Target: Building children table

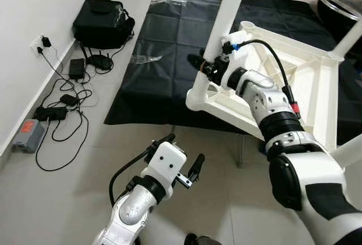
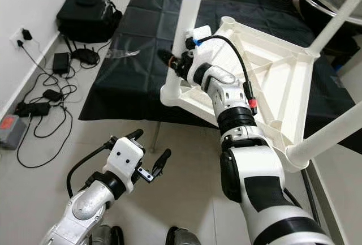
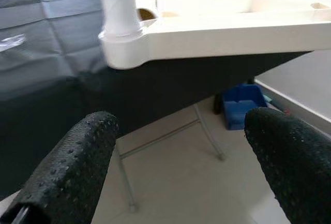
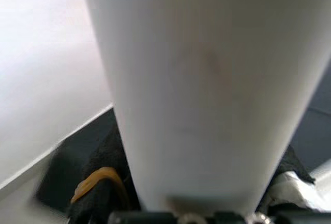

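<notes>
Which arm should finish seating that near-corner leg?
Right. Its tool is already clamped on the leg just above the tabletop corner socket; the left tool hangs open, low and away from it.

a home room: tiled floor [image 1: 73, 200], black bag [image 1: 102, 23], power strip [image 1: 29, 134].

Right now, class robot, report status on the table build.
Right gripper shut on white round table leg, seated in upturned white plastic tabletop. Left gripper open, low. Nothing blocking.

Bright, even indoor light, soft shadows, head views sharp, table leg [image 4: 207, 89] blurred pressed against the right gripper's camera, pale table frame [image 3: 217, 32] overexposed beyond the left gripper's soft-focus fingers [image 3: 67, 177]
</notes>
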`<state>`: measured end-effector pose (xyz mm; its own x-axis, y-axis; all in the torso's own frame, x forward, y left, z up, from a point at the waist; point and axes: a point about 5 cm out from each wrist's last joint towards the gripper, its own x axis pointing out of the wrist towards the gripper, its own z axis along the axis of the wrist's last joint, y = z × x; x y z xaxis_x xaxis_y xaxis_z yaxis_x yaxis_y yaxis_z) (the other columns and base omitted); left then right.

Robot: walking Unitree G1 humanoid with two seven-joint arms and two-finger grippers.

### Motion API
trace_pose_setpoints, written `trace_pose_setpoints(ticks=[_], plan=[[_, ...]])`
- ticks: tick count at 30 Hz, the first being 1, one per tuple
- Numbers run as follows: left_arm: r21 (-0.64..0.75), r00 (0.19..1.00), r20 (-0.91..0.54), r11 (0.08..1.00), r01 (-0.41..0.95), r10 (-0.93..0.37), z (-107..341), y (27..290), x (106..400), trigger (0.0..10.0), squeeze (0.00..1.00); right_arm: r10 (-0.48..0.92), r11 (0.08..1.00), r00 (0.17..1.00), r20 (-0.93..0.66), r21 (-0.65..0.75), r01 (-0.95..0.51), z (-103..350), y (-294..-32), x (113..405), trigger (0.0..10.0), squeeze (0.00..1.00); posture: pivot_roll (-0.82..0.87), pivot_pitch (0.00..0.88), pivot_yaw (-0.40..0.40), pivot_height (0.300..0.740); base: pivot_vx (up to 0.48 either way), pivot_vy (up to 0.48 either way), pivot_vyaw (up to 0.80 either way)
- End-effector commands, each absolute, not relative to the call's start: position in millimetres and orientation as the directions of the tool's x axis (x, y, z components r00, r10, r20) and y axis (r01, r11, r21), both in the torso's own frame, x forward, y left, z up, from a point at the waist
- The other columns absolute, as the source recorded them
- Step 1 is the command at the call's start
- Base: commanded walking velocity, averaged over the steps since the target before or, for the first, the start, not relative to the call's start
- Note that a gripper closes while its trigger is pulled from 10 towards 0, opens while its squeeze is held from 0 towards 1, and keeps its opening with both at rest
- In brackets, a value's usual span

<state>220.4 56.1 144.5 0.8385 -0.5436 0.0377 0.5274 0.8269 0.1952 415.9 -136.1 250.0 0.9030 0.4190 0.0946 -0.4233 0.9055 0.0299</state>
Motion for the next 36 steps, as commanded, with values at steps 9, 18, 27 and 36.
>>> trace_pose_setpoints(ticks=[9, 18, 27, 36], plan=[[0.182, 0.842, 0.023, 0.83, 0.527, -0.54, 142.6, 55.0, 220.3, 10.0, 0.0, -0.373, 0.922, 0.926, 0.054, 0.131, 0.364, 241.4, -178.8, 409.6, 0.0, 0.0, 0.12, 0.149, -0.119, 0.74, 0.0, 0.0, 0.0], [0.182, 0.841, 0.023, 0.83, 0.527, -0.54, 142.4, 53.8, 220.9, 10.0, 0.0, -0.355, 0.914, 0.934, -0.032, 0.199, 0.354, 238.7, -153.4, 412.5, 10.0, 0.0, 0.11, 0.15, -0.121, 0.74, 0.0, 0.0, 0.0], [0.177, 0.84, 0.02, 0.829, 0.531, -0.542, 141.8, 53.1, 220.6, 10.0, 0.0, -0.15, 0.966, 0.987, 0.048, 0.22, 0.136, 252.5, -130.3, 415.8, 10.0, 1.0, 0.11, 0.143, -0.122, 0.74, 0.0, 0.0, 0.0], [0.174, 0.839, 0.02, 0.828, 0.533, -0.544, 141.4, 52.7, 219.4, 10.0, 0.0, 0.182, 0.967, 0.971, 0.158, 0.153, -0.206, 264.7, -122.0, 415.1, 10.0, 1.0, 0.11, 0.134, -0.122, 0.74, 0.0, 0.0, 0.0]])
